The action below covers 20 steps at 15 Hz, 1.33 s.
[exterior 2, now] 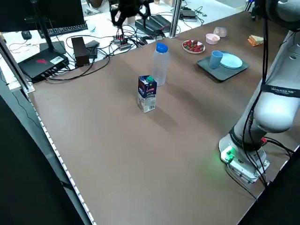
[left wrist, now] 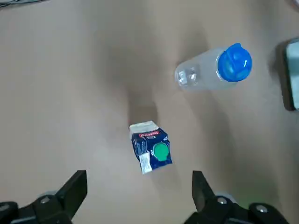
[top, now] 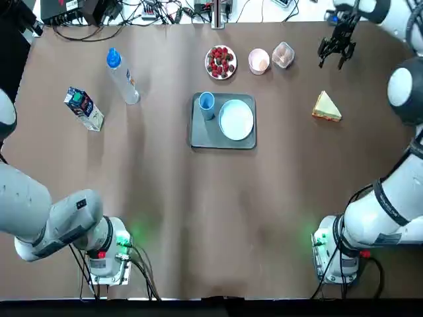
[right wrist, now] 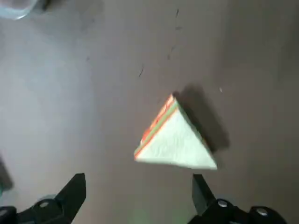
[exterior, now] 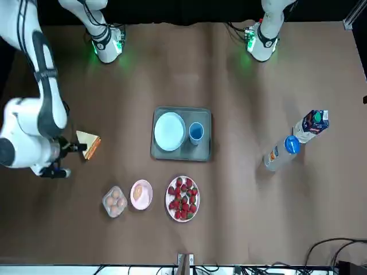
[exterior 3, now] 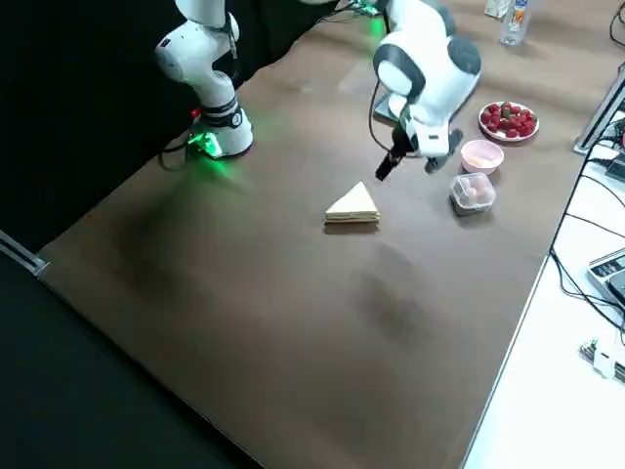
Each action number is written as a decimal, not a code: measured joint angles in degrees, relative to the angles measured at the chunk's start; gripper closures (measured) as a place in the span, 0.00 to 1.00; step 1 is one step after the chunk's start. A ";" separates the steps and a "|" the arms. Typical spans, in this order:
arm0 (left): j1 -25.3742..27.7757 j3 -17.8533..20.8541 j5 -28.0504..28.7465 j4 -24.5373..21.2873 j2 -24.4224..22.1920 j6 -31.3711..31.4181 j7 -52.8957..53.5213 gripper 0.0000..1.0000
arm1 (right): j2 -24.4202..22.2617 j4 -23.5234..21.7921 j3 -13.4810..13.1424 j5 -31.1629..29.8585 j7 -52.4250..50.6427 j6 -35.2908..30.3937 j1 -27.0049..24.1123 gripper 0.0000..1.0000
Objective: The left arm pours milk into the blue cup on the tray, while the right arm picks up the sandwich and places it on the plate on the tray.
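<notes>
The milk carton (top: 84, 109), blue and white with a green cap, stands at the table's left. My left gripper (left wrist: 138, 191) hovers open high above the carton (left wrist: 150, 148), holding nothing. A grey tray (top: 198, 135) at the centre carries the blue cup (top: 206, 102) and a pale plate (top: 236, 119). The triangular sandwich (top: 326, 107) lies on the table to the tray's right. Raised above the sandwich (right wrist: 175, 137), my right gripper (top: 337, 47) is open and empty, its fingers (right wrist: 74, 191) wide apart.
A clear water bottle (top: 123, 77) with a blue cap stands close to the carton. Behind the tray sit a plate of strawberries (top: 221, 62), a pink bowl (top: 258, 61) and a clear egg box (top: 283, 55). Cables and electronics line the far edge.
</notes>
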 joint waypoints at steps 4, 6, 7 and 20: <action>5.65 0.03 -6.67 -0.15 6.34 0.80 14.45 0.01 | 2.99 -1.86 -0.40 0.00 0.03 6.39 -1.14 0.00; 6.95 0.02 -8.03 -0.13 9.19 2.37 22.29 0.01 | 3.55 -4.31 -0.49 0.00 0.68 9.69 -1.79 0.01; 7.49 0.02 -8.88 -0.12 10.55 3.52 27.11 0.01 | 3.84 -5.32 -0.53 0.00 1.28 10.86 -2.01 0.01; 19.57 -0.69 -29.21 3.04 28.65 5.29 78.72 0.00 | 5.91 -9.68 -0.85 0.00 4.65 11.60 -2.16 0.15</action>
